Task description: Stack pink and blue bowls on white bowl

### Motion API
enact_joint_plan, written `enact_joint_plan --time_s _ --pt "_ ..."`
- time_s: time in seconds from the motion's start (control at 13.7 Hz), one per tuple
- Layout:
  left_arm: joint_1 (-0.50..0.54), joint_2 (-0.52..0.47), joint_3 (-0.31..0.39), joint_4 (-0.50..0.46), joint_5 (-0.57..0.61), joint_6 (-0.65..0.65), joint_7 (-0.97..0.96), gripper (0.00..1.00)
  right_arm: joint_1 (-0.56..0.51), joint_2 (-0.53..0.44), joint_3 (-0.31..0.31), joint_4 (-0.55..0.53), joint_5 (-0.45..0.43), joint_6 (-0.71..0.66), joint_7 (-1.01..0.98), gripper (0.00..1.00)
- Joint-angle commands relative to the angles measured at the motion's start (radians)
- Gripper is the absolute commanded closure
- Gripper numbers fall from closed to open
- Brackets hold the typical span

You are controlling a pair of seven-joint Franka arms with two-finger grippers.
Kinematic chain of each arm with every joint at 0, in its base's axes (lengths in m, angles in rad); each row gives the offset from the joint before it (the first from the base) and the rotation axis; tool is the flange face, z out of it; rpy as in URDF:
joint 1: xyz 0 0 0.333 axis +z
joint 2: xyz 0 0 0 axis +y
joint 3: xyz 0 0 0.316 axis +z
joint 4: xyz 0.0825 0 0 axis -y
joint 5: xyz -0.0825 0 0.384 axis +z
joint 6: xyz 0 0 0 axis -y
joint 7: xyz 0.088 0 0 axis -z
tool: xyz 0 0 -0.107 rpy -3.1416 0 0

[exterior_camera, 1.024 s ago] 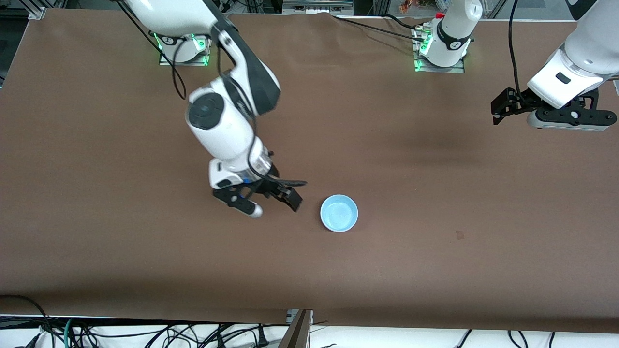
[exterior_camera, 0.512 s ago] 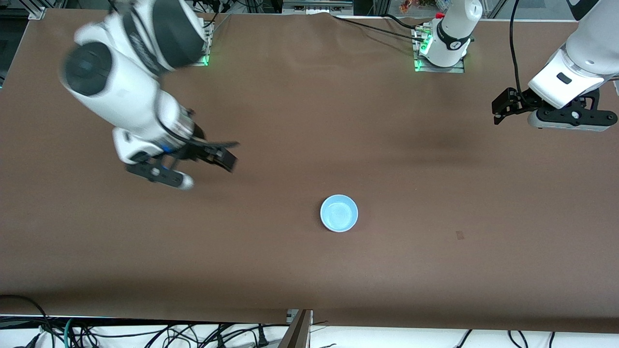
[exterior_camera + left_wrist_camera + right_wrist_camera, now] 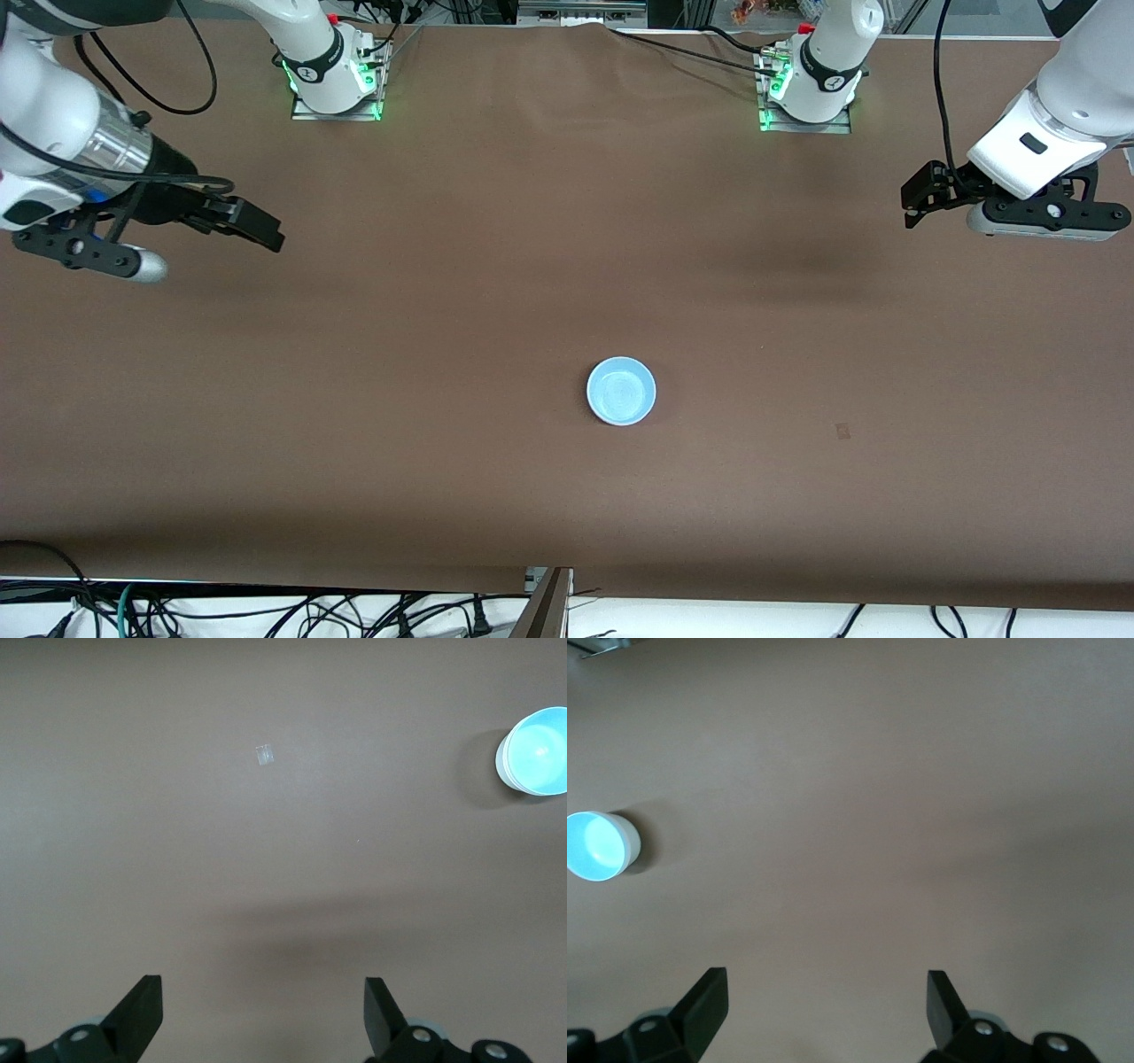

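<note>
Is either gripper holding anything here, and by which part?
Nothing is held. The left gripper and right gripper are open over bare table; the blue bowl sits untouched.

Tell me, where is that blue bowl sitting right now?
In the front view the blue bowl sits alone near the middle of the brown table, a little toward the front camera, with no claw over it.

Blue bowl (image 3: 621,391): I see light sky blue inside, whitish wall outside.
Bench (image 3: 567,496): plain brown.
Left gripper (image 3: 921,197): black.
Right gripper (image 3: 252,226): black.
</note>
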Motion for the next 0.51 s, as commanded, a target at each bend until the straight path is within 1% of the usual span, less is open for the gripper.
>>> enact_joint_plan --time_s 0.0,0.07,0.22,0.44 --pt "0.007 0.012 -0.002 0.03 -0.016 -0.022 0.026 0.0 -0.039 -0.083 0.002 -0.139 -0.04 0.031 -0.06 0.01" --pt "0.007 0.012 -0.002 0.03 -0.016 -0.022 0.026 0.0 -0.079 -0.104 0.051 -0.174 -0.046 0.043 -0.11 0.01" --pt "0.007 0.012 -0.002 0.03 -0.016 -0.022 0.026 0.0 -0.216 -0.172 0.189 -0.259 -0.079 0.056 -0.202 0.01" --pt "0.007 0.012 -0.002 0.03 -0.016 -0.022 0.026 0.0 -0.378 -0.242 0.388 -0.386 -0.136 0.128 -0.264 0.01"
